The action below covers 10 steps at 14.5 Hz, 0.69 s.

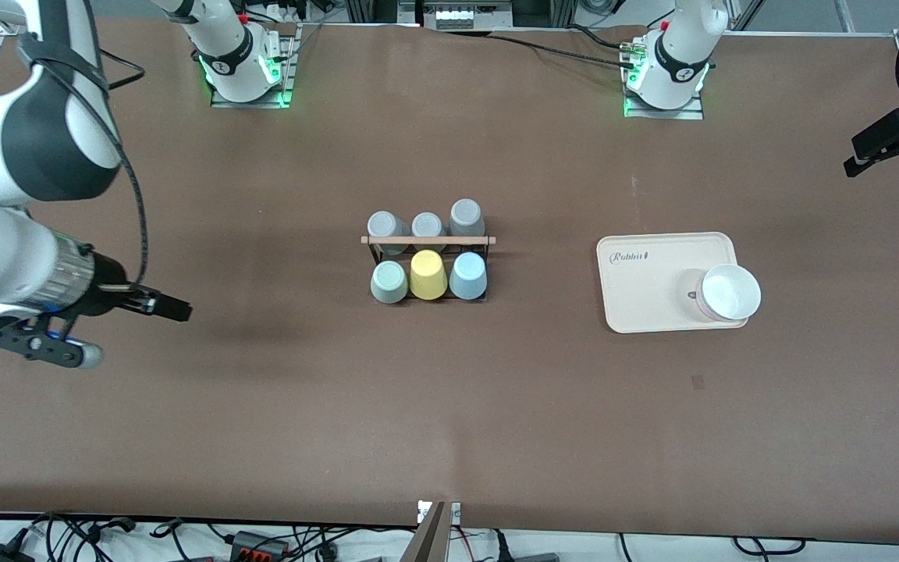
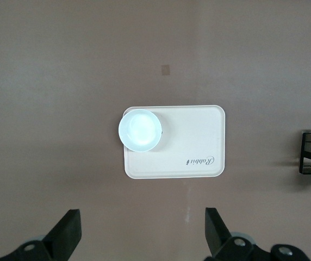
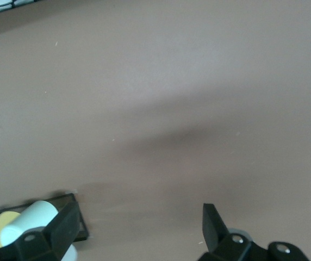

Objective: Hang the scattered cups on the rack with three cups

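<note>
The black wire rack [image 1: 428, 241] with its wooden top rod stands mid-table. Its row nearer the front camera holds the mint green cup [image 1: 389, 282], a yellow cup [image 1: 428, 275] and the light blue cup [image 1: 467, 275], all upside down on pegs. Three grey cups [image 1: 428, 225] fill the farther row. My right gripper [image 1: 172, 308] hovers open and empty over bare table toward the right arm's end; in its wrist view [image 3: 139, 209] the mint cup [image 3: 28, 220] and rack [image 3: 63, 201] show at the edge. My left gripper [image 1: 890, 152] hangs open and empty [image 2: 142, 212] above the table beside the tray.
A cream tray [image 1: 652, 289] lies toward the left arm's end, with a white bowl [image 1: 728, 293] on one corner; tray [image 2: 193, 136] and bowl [image 2: 140, 129] also show in the left wrist view. A small tape patch [image 1: 698, 381] marks the table nearer the front camera.
</note>
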Available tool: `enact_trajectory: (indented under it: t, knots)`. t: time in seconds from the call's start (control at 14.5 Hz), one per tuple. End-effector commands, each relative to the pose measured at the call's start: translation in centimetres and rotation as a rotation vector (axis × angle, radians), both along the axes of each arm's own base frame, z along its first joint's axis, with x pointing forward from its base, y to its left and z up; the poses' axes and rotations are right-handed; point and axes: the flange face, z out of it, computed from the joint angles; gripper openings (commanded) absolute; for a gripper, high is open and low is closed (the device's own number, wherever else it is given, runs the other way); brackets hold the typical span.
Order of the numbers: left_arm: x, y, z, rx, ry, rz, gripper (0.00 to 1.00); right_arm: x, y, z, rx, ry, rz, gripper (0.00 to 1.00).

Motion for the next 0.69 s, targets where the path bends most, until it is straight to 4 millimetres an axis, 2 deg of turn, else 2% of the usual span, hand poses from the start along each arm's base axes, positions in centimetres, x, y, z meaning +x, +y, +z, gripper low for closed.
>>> enact_trajectory:
  t: [0.0,0.07,0.21,0.41,0.62]
  knots:
    - [-0.1,0.1,0.2,-0.003,0.005,-0.017,1.00,-2.0,-4.8,3.8,-0.005,-0.037,0.108,1.00]
    - [-0.1,0.1,0.2,-0.003,0.005,-0.017,1.00,-2.3,-6.9,4.4,-0.003,-0.050,0.141,1.00]
    - [-0.1,0.2,0.3,-0.003,0.003,-0.016,1.00,-3.3,-9.6,5.9,-0.010,-0.079,0.205,1.00]
    - [-0.1,0.2,0.2,-0.003,0.005,-0.016,1.00,-4.1,-11.1,7.4,-0.053,-0.086,0.234,1.00]
    - [-0.1,0.2,0.3,-0.003,0.002,-0.016,1.00,-5.0,-11.4,7.2,-0.063,-0.069,0.242,1.00]
